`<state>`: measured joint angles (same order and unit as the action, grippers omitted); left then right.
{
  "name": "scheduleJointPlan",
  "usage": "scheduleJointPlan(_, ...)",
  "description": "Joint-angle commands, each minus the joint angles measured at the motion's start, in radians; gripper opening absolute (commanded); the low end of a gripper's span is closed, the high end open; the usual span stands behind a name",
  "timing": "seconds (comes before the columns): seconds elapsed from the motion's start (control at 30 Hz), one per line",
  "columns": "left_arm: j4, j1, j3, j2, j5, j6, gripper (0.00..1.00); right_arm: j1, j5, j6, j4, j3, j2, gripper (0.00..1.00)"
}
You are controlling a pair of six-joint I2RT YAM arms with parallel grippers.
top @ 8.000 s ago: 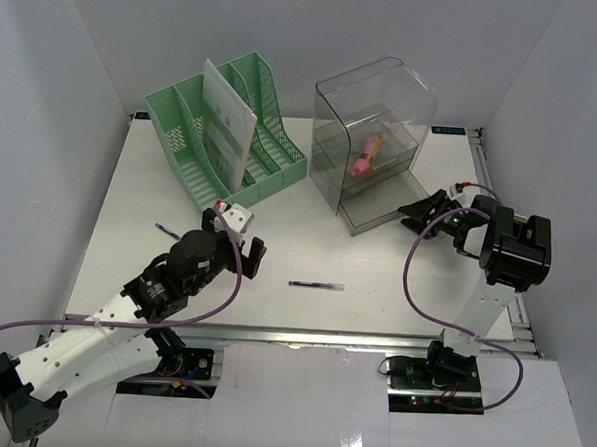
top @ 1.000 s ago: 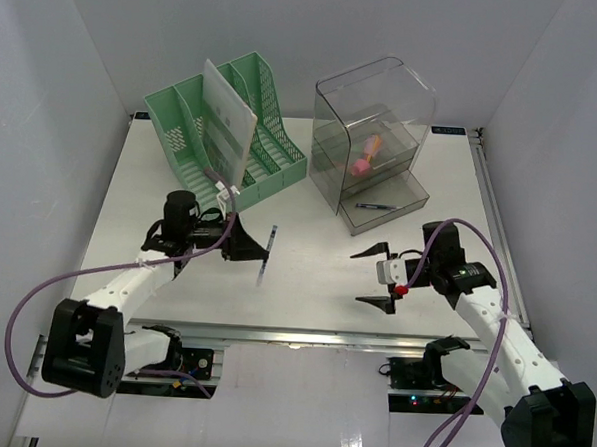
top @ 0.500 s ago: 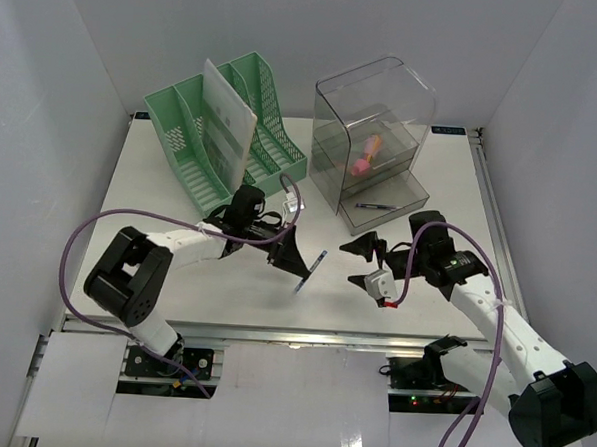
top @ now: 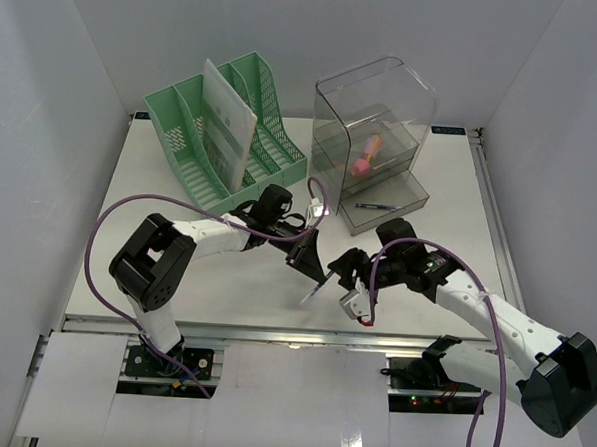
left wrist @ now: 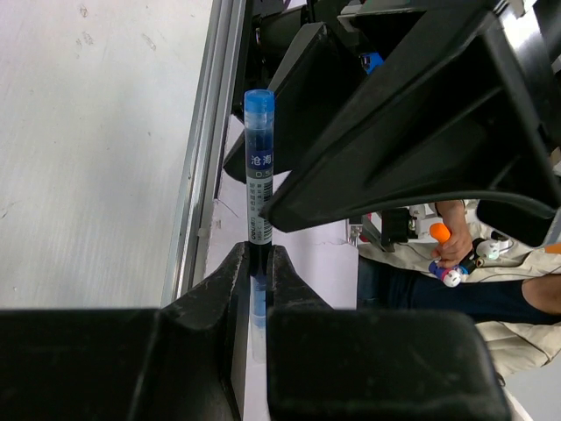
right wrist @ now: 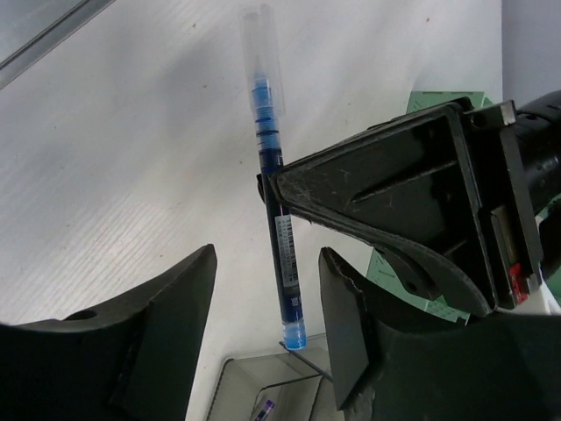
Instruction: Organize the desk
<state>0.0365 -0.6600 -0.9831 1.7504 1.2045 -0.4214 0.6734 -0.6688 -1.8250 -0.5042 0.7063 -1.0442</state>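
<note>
On the white desk [top: 156,276] both arms meet just in front of the middle. My left gripper [top: 309,264] is shut on a blue pen [top: 316,283] and holds it in the air. In the left wrist view the pen [left wrist: 259,167] sticks out from between the fingertips of the left gripper [left wrist: 254,256]. My right gripper [top: 347,282] faces it from the right. Seen from the right wrist, the pen [right wrist: 279,228] runs through the gap of the right gripper [right wrist: 266,256]. That gripper is open, with space on both sides of the pen.
A green file rack [top: 272,147] holding a white sheet stands at the back left. A clear drawer box [top: 375,97] stands at the back right, with a pink-orange item [top: 365,157] inside and a dark pen [top: 377,206] in its pulled-out bottom drawer. A silver rail [top: 273,332] edges the front.
My left arm swung right, carrying the pen to the middle. My right gripper moved left to meet it and its jaws narrowed around the pen's free end.
</note>
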Motion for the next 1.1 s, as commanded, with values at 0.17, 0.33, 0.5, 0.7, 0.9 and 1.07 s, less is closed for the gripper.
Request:
scheduleJointPlan(0.17,0.050,-0.021,-0.034,0.003,0.017,0.042,0.15,0.072,0.195,-0.014,0.058,-0.005,-0.017,0.31)
scheduleJointPlan(0.33,0.072,-0.022,-0.037,0.002,0.014,0.058,0.21,0.087,0.227,-0.028,0.062,-0.011,-0.023,0.20)
scheduleJointPlan(0.5,0.092,-0.023,-0.047,0.001,0.011,0.071,0.29,0.096,0.229,-0.025,0.076,-0.013,-0.025,0.12)
scheduleJointPlan(0.7,0.115,-0.023,-0.058,-0.012,-0.037,0.078,0.53,0.095,0.218,0.000,0.081,-0.016,-0.018,0.08)
scheduleJointPlan(0.9,0.118,-0.018,-0.074,-0.035,-0.085,0.077,0.72,0.095,0.235,0.018,0.086,-0.044,0.000,0.08)
scheduleJointPlan(1.07,0.173,0.015,-0.090,-0.120,-0.207,0.108,0.76,0.088,0.278,0.087,0.111,-0.099,0.048,0.08)
